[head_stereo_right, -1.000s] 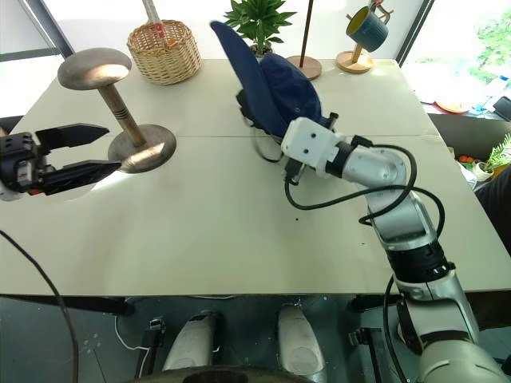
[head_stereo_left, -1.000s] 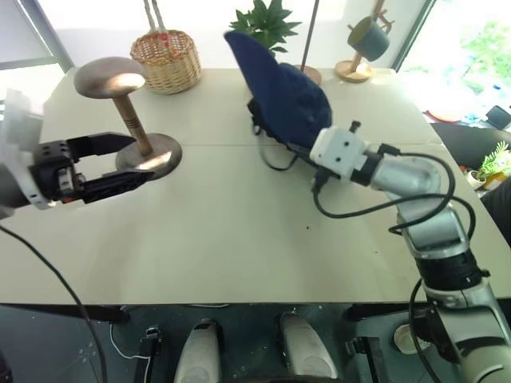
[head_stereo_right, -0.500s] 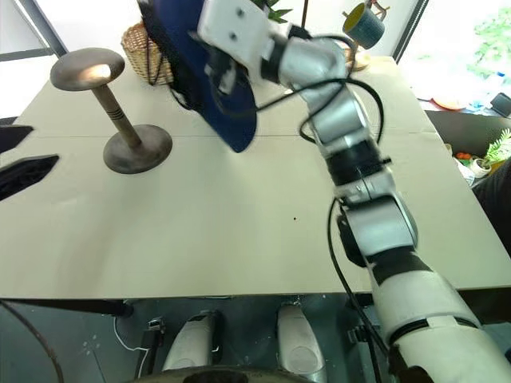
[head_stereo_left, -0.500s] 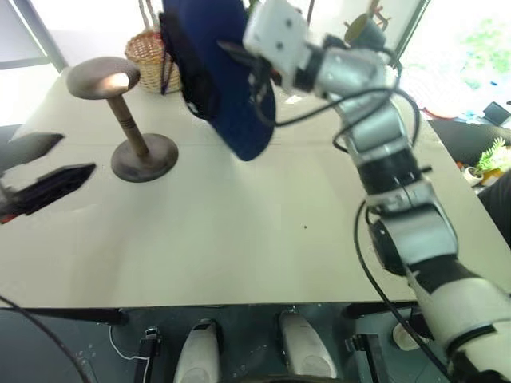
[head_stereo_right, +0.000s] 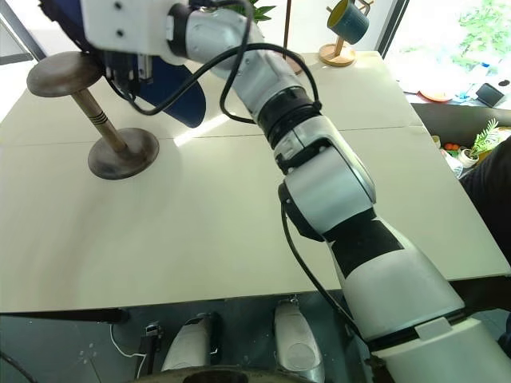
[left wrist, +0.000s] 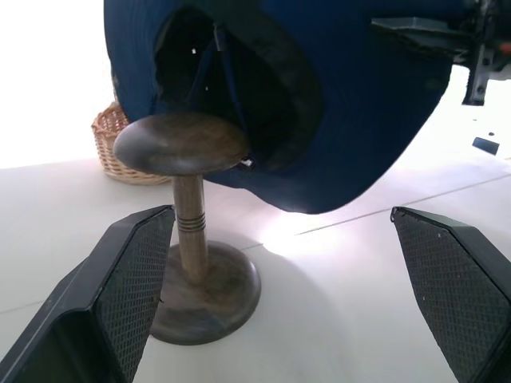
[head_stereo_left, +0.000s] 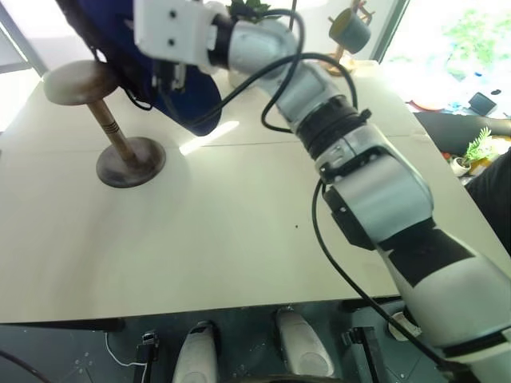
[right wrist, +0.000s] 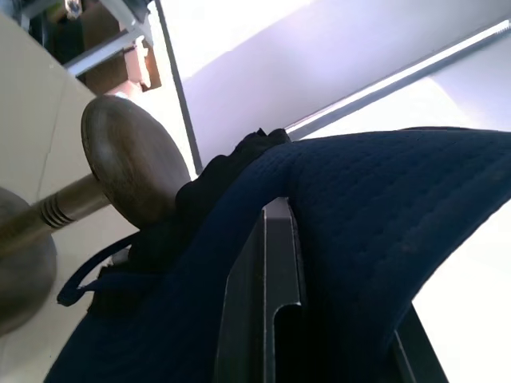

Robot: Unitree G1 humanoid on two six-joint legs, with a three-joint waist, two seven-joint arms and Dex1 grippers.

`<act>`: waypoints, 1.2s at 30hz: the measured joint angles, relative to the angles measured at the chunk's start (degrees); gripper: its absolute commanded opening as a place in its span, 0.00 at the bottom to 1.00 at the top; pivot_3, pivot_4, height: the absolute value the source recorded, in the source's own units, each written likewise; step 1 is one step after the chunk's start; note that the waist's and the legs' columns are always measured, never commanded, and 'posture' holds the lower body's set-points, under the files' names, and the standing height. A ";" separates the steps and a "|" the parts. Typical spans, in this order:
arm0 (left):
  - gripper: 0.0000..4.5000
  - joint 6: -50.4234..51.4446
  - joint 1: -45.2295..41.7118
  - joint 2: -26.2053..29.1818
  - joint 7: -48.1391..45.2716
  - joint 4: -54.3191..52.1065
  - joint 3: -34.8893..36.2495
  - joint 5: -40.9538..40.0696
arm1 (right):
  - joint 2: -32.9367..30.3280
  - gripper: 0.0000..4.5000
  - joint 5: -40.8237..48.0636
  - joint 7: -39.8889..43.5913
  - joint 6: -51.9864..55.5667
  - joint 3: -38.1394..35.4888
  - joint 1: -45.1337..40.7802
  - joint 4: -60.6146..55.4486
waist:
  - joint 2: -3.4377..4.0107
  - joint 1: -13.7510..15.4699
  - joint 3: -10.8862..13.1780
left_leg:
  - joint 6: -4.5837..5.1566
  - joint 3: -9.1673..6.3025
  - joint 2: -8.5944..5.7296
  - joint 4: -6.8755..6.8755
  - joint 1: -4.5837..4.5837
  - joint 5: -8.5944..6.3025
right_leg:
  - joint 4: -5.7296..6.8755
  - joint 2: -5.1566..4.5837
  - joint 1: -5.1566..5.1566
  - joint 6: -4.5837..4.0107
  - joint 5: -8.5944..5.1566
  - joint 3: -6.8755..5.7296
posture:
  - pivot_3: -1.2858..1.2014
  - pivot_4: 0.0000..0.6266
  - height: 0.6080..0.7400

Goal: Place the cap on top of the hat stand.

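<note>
My right pincer [right wrist: 275, 319] is pinching the cap [left wrist: 335, 96] brim; left wrist view shows its hollow beside the hat stand [left wrist: 188, 231], left pincer [left wrist: 279, 295] spread wide.

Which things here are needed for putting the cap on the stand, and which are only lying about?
Needed:
- cap, clamped in the right pincer
- hat stand

Only lying about:
- wicker basket
- mug tree with teal mug
- potted plant
- thin pole
</note>
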 measured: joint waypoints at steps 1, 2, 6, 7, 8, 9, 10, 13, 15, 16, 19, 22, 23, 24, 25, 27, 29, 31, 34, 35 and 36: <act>1.00 -0.21 0.78 0.00 -0.14 0.68 0.51 0.04 | 0.05 0.00 -2.58 -2.35 -1.75 1.92 -0.25 0.45 | 0.00 -0.03 0.00 | 0.00 0.01 0.00 -0.02 0.00 0.00 | 0.00 0.00 -0.03 -0.03 -0.01 0.00 | 0.52 0.24 1.00; 1.00 -0.40 1.59 -0.04 -0.30 1.42 0.81 0.18 | 0.11 0.00 -5.14 -4.66 -3.49 3.72 -0.33 0.76 | 0.00 -0.04 0.00 | 0.00 0.01 0.00 -0.03 -0.01 0.00 | 0.01 0.00 -0.05 -0.05 -0.03 0.00 | 0.52 0.24 1.00; 1.00 -1.07 3.20 -0.74 -0.42 3.44 1.81 0.43 | 1.09 0.00 -13.44 -12.65 -8.87 9.46 -0.67 1.34 | -0.02 -0.05 -0.01 | 0.00 0.00 0.00 -0.05 -0.02 0.00 | 0.02 0.01 -0.08 -0.07 -0.04 0.00 | 0.52 0.24 1.00; 1.00 -1.55 3.46 -0.77 -0.54 3.70 1.81 0.46 | 1.53 0.00 -15.34 -14.52 -9.51 10.89 -1.06 1.41 | -0.01 -0.06 -0.01 | -0.01 0.00 0.00 -0.04 -0.02 0.00 | 0.03 0.00 -0.08 -0.07 -0.04 0.00 | 0.52 0.24 1.00; 1.00 -1.83 3.78 -0.81 -0.65 3.85 1.80 0.53 | 1.93 0.00 -17.13 -16.34 -10.01 12.31 -1.51 1.43 | -0.02 -0.05 -0.01 | -0.01 0.00 0.00 -0.04 -0.02 0.00 | 0.03 0.00 -0.08 -0.08 -0.04 0.00 | 0.52 0.24 1.00; 1.00 -2.15 4.12 -0.94 -0.77 3.97 1.80 0.67 | 2.36 0.00 -18.77 -18.18 -10.15 13.54 -2.03 1.58 | -0.02 -0.04 -0.01 | -0.02 -0.01 0.00 -0.04 -0.02 0.01 | 0.03 0.00 -0.08 -0.08 -0.04 0.00 | 0.52 0.24 1.00; 1.00 -2.70 4.40 -1.08 -0.94 4.23 1.75 1.00 | 3.02 0.00 -20.64 -20.43 -10.05 14.84 -2.71 2.03 | -0.02 -0.03 -0.01 | -0.02 -0.01 0.00 -0.04 -0.02 0.01 | 0.03 0.00 -0.09 -0.12 -0.05 0.00 | 0.52 0.24 1.00; 1.00 -3.80 4.70 -1.17 -1.46 5.22 1.69 1.26 | 3.95 0.00 -26.66 -27.46 -8.76 19.53 -4.43 3.08 | -0.05 0.04 -0.03 | -0.04 -0.02 0.00 -0.04 -0.02 0.02 | 0.04 -0.01 -0.10 -0.28 -0.13 0.00 | 0.52 0.24 1.00; 1.00 -4.15 4.79 -1.17 -1.61 5.27 1.69 1.26 | 3.86 0.00 -30.99 -32.31 -7.61 23.11 -5.35 3.68 | -0.02 0.15 -0.01 | -0.07 -0.03 0.00 -0.04 -0.02 0.03 | 0.04 -0.02 -0.11 -0.32 -0.15 0.00 | 0.52 0.24 1.00; 1.00 -4.25 4.86 -1.17 -1.66 5.30 1.69 1.26 | 3.78 0.00 -33.36 -34.99 -7.36 25.06 -5.61 3.92 | -0.05 0.20 -0.02 | -0.07 -0.03 0.00 -0.04 -0.02 0.03 | 0.04 -0.02 -0.11 -0.35 -0.16 -0.01 | 0.52 0.24 1.00; 1.00 -4.27 5.35 -1.16 -1.71 5.32 1.67 1.25 | 3.48 0.00 -36.94 -38.90 -8.19 28.12 -5.53 4.16 | -0.14 0.15 -0.03 | -0.08 -0.02 0.00 -0.03 -0.02 0.03 | 0.04 -0.02 -0.10 -0.35 -0.16 0.00 | 0.52 0.24 1.00; 1.00 -4.15 5.28 -1.16 -0.81 4.76 1.64 0.98 | 2.65 0.00 -38.40 -40.43 -9.91 29.42 -4.64 4.15 | -0.17 0.15 -0.05 | -0.08 -0.03 0.00 -0.04 -0.02 0.03 | 0.05 -0.01 -0.10 -0.34 -0.16 -0.01 | 0.52 0.24 1.00; 1.00 -4.05 5.23 -1.16 -0.37 4.49 1.62 0.89 | 2.50 0.00 -38.62 -40.53 -10.21 29.69 -4.19 4.16 | -0.20 0.13 -0.07 | -0.07 -0.03 0.00 -0.04 -0.02 0.03 | 0.06 -0.01 -0.10 -0.34 -0.15 -0.01 | 0.52 0.24 1.00; 1.00 -3.87 5.07 -1.16 0.27 3.80 1.50 0.49 | 2.33 0.00 -38.84 -40.57 -10.58 29.82 -3.42 4.14 | -0.25 0.10 -0.10 | -0.07 -0.03 0.00 -0.04 -0.02 0.03 | 0.07 0.00 -0.09 -0.32 -0.15 -0.01 | 0.52 0.24 1.00; 1.00 -3.78 4.83 -1.16 0.80 3.22 1.29 -0.05 | 2.17 0.00 -38.96 -40.57 -10.92 30.15 -2.65 4.12 | -0.28 0.12 -0.11 | -0.07 -0.04 0.00 -0.04 -0.02 0.03 | 0.08 0.00 -0.09 -0.32 -0.14 -0.01 | 0.52 0.24 1.00; 1.00 -3.56 4.42 -1.15 1.82 2.19 0.52 -0.96 | 1.82 0.00 -39.46 -40.56 -11.83 30.79 -0.51 3.66 | -0.37 0.14 -0.17 | -0.07 -0.05 0.00 -0.03 -0.02 0.04 | 0.11 0.00 -0.08 -0.30 -0.13 -0.01 | 0.52 0.24 1.00; 1.00 -2.95 4.12 -0.99 2.80 1.68 -0.50 -1.55 | 1.64 0.00 -39.99 -40.21 -12.85 31.94 2.10 2.91 | -0.42 0.14 -0.20 | -0.07 -0.06 0.00 -0.02 -0.02 0.04 | 0.15 0.01 -0.08 -0.30 -0.13 -0.01 | 0.52 0.24 1.00; 1.00 -2.66 3.53 -0.36 3.48 1.75 -1.03 -1.73 | 1.66 0.00 -40.09 -39.48 -13.19 32.24 3.67 2.42 | -0.44 0.14 -0.21 | -0.07 -0.08 0.00 -0.02 -0.02 0.04 | 0.20 0.02 -0.09 -0.29 -0.13 -0.02 | 0.52 0.24 1.00; 1.00 -2.64 1.78 1.71 4.30 2.15 -2.38 -2.28 | 1.98 0.00 -39.79 -37.55 -13.33 32.09 4.82 2.29 | -0.43 0.18 -0.21 | -0.07 -0.13 0.00 -0.01 -0.01 0.04 | 0.25 0.02 -0.08 -0.25 -0.11 -0.06 | 0.52 0.24 1.00; 1.00 -2.63 1.58 2.12 4.43 2.24 -2.81 -2.37 | 2.15 0.00 -39.60 -37.14 -13.20 32.02 4.95 2.29 | -0.43 0.18 -0.21 | -0.07 -0.13 0.00 -0.02 -0.01 0.04 | 0.26 0.02 -0.08 -0.23 -0.10 -0.07 | 0.52 0.24 1.00; 1.00 -2.60 1.16 2.31 4.46 2.50 -3.23 -2.47 | 2.36 0.00 -39.26 -36.66 -12.88 31.81 5.13 2.28 | -0.43 0.15 -0.21 | -0.07 -0.13 0.00 -0.02 0.00 0.04 | 0.26 0.02 -0.08 -0.23 -0.10 -0.07 | 0.52 0.24 1.00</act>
